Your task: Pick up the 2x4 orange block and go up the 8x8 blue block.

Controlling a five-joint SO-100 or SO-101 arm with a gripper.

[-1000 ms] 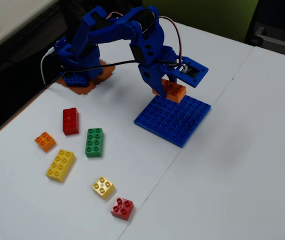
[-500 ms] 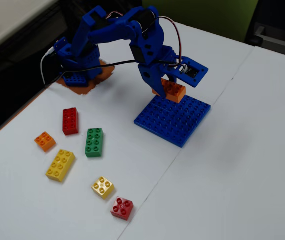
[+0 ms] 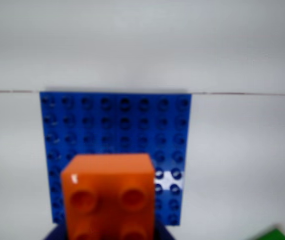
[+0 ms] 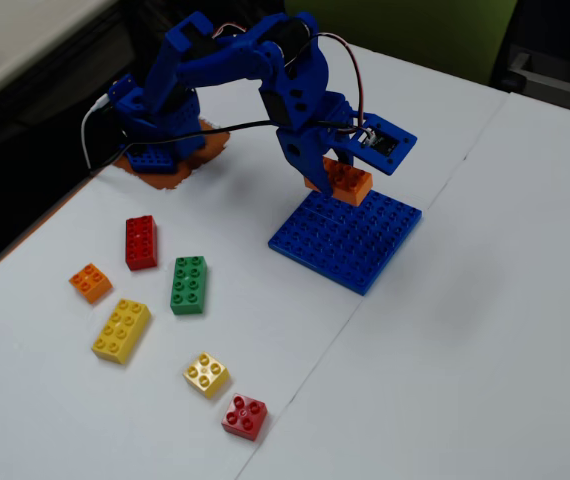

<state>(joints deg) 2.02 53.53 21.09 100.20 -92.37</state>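
The gripper (image 4: pixel 343 172) is closed on the orange brick (image 4: pixel 346 182), held above the blue baseplate (image 4: pixel 350 243). Pickup appears complete. Lowering it onto the studs remains.

Glossy plastic — the 2x4 orange block (image 3: pixel 110 192) and studded 8x8 blue block (image 3: pixel 115 125) — on a matt white table (image 4: pixel 445 330).

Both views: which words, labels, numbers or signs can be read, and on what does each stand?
None can be read. The orange block, the blue baseplate and the loose bricks bear only studs; any stud lettering is too blurred. The small board by the gripper shows no legible marking.
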